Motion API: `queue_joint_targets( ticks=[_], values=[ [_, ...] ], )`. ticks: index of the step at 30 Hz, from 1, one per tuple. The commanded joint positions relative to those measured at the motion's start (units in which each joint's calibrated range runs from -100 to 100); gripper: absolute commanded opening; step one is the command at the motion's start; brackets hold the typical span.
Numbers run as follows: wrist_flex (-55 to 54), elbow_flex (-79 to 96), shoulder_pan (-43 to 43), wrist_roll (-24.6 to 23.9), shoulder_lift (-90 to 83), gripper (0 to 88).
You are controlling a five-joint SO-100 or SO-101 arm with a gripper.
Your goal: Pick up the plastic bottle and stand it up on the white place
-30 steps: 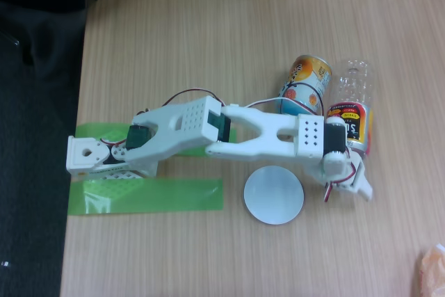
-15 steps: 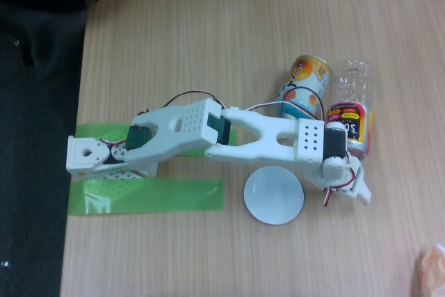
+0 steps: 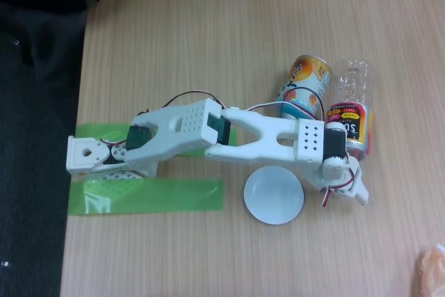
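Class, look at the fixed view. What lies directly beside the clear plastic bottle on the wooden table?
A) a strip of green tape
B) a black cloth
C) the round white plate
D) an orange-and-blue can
D: the orange-and-blue can lies right alongside the clear plastic bottle with the red, yellow and black label, while the round white plate sits apart, nearer the camera.

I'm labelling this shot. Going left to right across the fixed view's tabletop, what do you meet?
Green tape strips → white plate → orange-and-blue can → plastic bottle → orange object at the right edge.
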Motion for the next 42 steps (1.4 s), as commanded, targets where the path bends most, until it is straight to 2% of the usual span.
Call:
queue_joint_targets(
  ticks=[1, 42],
  values=[
    [0.2, -2.52, 0.3, 0.15, -0.98, 32.9],
    [0.2, -2.61, -1.11, -0.27, -0.98, 32.9]
  ],
)
